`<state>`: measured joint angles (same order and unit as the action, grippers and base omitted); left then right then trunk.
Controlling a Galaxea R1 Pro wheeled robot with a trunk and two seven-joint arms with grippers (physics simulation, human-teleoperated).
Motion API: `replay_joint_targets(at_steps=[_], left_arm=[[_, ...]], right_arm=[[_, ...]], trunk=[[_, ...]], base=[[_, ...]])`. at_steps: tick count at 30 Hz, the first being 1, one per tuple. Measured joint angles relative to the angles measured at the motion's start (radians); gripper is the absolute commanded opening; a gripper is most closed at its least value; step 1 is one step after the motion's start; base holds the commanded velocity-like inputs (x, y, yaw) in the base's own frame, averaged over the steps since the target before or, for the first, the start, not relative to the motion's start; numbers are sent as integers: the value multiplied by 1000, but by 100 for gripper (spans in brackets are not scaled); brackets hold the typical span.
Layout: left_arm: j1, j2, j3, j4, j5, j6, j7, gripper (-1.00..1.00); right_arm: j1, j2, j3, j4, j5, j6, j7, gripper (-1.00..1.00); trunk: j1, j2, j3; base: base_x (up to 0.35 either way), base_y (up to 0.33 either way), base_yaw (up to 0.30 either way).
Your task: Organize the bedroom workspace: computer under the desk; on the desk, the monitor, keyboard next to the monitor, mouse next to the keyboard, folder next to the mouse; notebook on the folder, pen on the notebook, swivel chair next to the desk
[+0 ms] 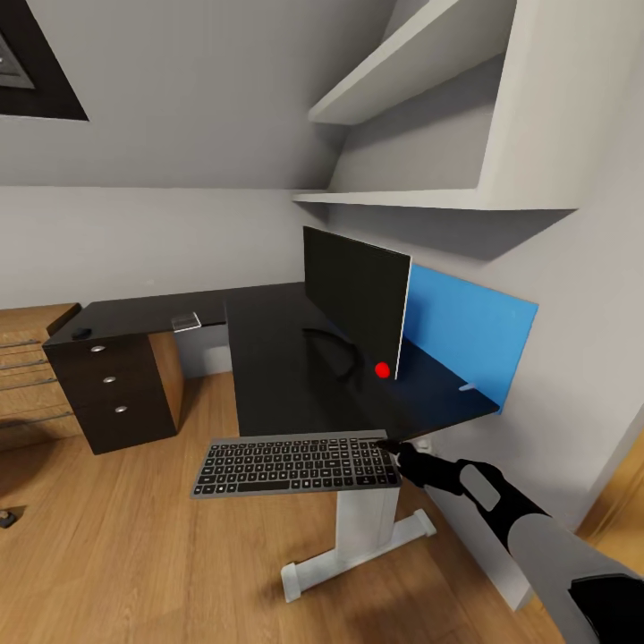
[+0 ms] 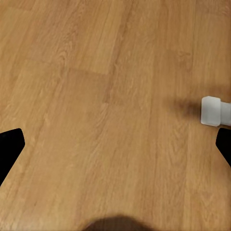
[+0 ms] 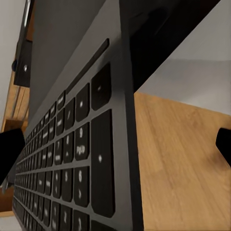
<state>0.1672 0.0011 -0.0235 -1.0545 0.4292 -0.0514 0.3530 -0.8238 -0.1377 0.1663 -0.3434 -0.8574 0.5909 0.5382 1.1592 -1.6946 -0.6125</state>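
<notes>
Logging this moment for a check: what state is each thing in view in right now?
keyboard: held at its end by the right gripper, level, off the desk's front edge.
monitor: upright on the desk, screen dark.
desk drawers: all closed.
left gripper: open, above the wood floor.

Even, soft light across the head view, no hard glare. The wall shelves [image 1: 429, 192] throw a broad grey shade on the wall beneath them. The glossy black worktop [image 1: 277, 358] carries a faint sheen and a dim reflection below the monitor [image 1: 353, 300]. Straight lines stay straight toward the frame edges. In the left wrist view, the wood floor [image 2: 96, 96] looks soft, with a smudged shadow beside a white leg foot [image 2: 211, 111]. In the right wrist view, the nearest keys of the keyboard [image 3: 82, 159] blur.
</notes>
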Motion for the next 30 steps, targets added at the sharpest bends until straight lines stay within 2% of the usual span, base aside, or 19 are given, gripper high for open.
replay_joint_targets(at_steps=[7,17,18,21,30], left_arm=[[0,0,-1,0,1,0,0,100],[0,0,0,2,1,0,-1,100],[0,0,0,2,1,0,0,100],[0,0,0,2,1,0,0,100],[0,0,-1,2,1,0,0,100]], right_arm=[[0,14,0,0,2,0,2,100],[0,16,0,0,3,2,2,100],[0,16,1,0,4,3,3,-100],[0,16,7,-1,25,4,3,-100],[0,16,9,-1,32,5,4,-100]], trunk=[[0,0,0],[0,0,0],[0,0,0],[0,0,0],[0,0,0]], base=[[0,0,0],[0,0,0],[0,0,0],[0,0,0],[0,0,0]])
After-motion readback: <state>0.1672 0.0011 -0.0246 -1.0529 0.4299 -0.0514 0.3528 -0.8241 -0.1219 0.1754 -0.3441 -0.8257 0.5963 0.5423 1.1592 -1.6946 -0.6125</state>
